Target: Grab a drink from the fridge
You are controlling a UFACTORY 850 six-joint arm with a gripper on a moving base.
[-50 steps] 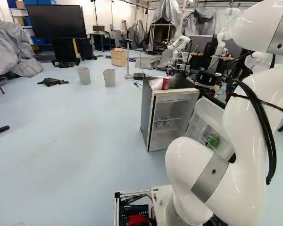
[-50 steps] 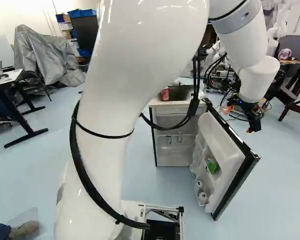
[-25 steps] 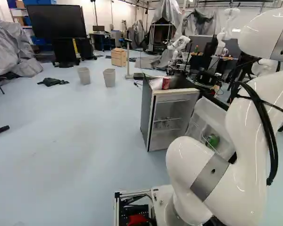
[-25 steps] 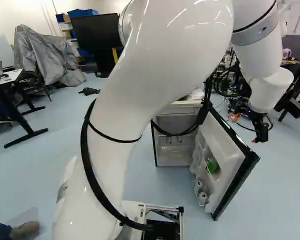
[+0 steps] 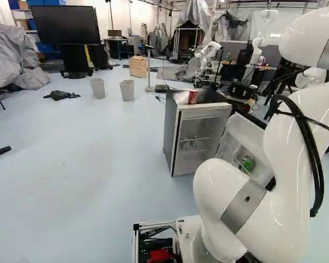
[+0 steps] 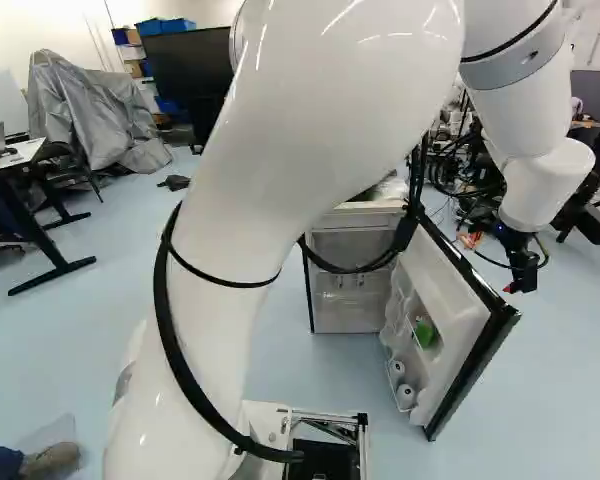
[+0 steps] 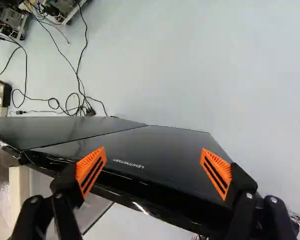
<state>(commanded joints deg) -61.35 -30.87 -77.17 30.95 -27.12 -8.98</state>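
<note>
My gripper (image 6: pixel 522 282) hangs beyond the door's top edge in the right base view. Its two orange-padded fingers stand wide open in the wrist view, the gripper (image 7: pixel 154 171) over the black fridge door (image 7: pixel 165 147), with nothing held; contact cannot be told. The small fridge (image 5: pixel 171 129) stands with its door (image 6: pixel 470 345) swung open. A green drink (image 6: pixel 425 332) sits in a door shelf, and white round-ended items (image 6: pixel 405 393) lie in the lowest one. Small cans (image 5: pixel 193 144) stand on an inner shelf. A red can (image 5: pixel 192 97) is on top of the fridge.
Cables (image 7: pixel 79 75) lie on the floor behind the door. Another robot (image 5: pixel 209 52) stands in the background. Two bins (image 5: pixel 127 90) are left of the fridge. A table (image 6: pixel 25 155) and a person's foot (image 6: pixel 50 458) show at the left of the right base view.
In the right base view my arm and gripper have swung right and the gripper has come slightly lower, most of it in the first half second. Base, fridge and door have not moved.
</note>
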